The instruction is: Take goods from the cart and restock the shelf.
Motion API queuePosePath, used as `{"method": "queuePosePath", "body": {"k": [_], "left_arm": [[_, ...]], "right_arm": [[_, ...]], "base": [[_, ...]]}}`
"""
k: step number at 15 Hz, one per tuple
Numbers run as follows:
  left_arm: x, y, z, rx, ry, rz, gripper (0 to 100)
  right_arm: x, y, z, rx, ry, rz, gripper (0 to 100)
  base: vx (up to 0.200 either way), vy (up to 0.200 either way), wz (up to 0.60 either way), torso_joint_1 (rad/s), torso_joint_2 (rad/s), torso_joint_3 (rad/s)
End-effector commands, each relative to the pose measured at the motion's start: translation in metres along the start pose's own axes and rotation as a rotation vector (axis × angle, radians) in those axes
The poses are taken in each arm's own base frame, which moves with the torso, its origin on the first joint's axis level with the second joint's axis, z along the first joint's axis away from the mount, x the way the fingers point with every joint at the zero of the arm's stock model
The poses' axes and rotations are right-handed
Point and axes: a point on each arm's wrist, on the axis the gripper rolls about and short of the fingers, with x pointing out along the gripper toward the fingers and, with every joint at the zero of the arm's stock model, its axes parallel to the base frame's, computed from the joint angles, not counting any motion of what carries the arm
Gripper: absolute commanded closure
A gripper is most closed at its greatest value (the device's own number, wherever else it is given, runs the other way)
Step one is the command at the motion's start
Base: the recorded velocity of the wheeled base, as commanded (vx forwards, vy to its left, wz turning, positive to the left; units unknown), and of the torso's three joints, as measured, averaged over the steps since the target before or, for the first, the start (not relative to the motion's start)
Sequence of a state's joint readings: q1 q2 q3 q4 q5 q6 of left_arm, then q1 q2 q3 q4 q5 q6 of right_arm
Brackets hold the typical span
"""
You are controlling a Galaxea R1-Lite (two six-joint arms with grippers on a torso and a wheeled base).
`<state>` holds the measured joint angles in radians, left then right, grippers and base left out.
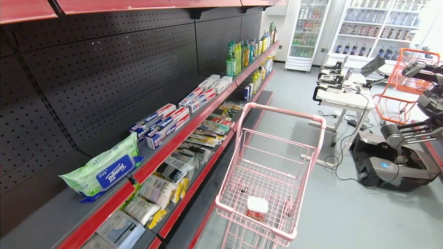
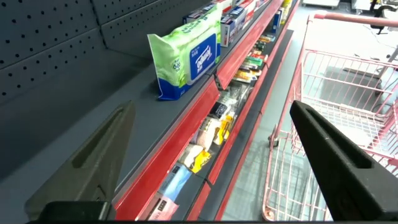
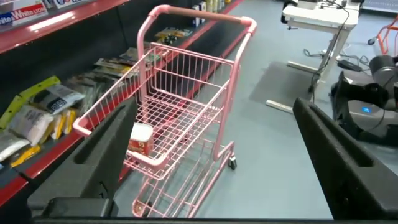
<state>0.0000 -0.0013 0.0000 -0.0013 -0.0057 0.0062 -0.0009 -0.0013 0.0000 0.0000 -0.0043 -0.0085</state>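
While both my tools hang spread wide and empty, left gripper [image 2: 211,107] by the shelf [image 2: 115,79] edge, right gripper [image 3: 212,104] short of the cart [image 3: 180,81] | pink wire cart beside shelf | one jar [image 1: 257,207], white lid, red label, upright at cart's near end | one green wipes pack [image 1: 104,169] on shelf beyond

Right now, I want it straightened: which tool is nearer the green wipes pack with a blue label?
Left. The left tool is at the edge of the grey shelf, the green wipes pack ahead on it; the right tool is in the aisle, short of the pink wire cart.
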Motion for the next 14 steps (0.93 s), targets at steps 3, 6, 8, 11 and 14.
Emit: {"method": "queuePosePath", "body": {"k": [3, 6, 8, 11, 14], "left_arm": [[0.000, 0.000, 0.000, 0.000, 0.001, 0.000, 0], [0.000, 0.000, 0.000, -0.002, 0.001, 0.000, 0], [0.000, 0.000, 0.000, -0.003, 0.001, 0.000, 0], [0.000, 0.000, 0.000, -0.003, 0.001, 0.000, 0], [0.000, 0.000, 0.000, -0.002, 0.001, 0.000, 0]], "right_arm": [[0.011, 0.000, 0.081, 0.002, -0.005, 0.059, 0], [0.093, -0.001, 0.165, 0.101, 0.149, 0.000, 0], [0.135, -0.002, 0.144, 0.094, 0.345, -0.014, 0], [0.168, 0.001, 0.113, 0.028, 0.677, 0.104, 0], [0.233, 0.007, 0.067, -0.100, 0.863, 0.436, 0]], "base": [[0.000, 0.000, 0.00, 0.000, 0.00, 0.000], [0.000, 0.000, 0.00, 0.000, 0.00, 0.000], [0.000, 0.000, 0.00, 0.000, 0.00, 0.000], [0.000, 0.000, 0.00, 0.000, 0.00, 0.000], [0.000, 0.000, 0.00, 0.000, 0.00, 0.000]]}}
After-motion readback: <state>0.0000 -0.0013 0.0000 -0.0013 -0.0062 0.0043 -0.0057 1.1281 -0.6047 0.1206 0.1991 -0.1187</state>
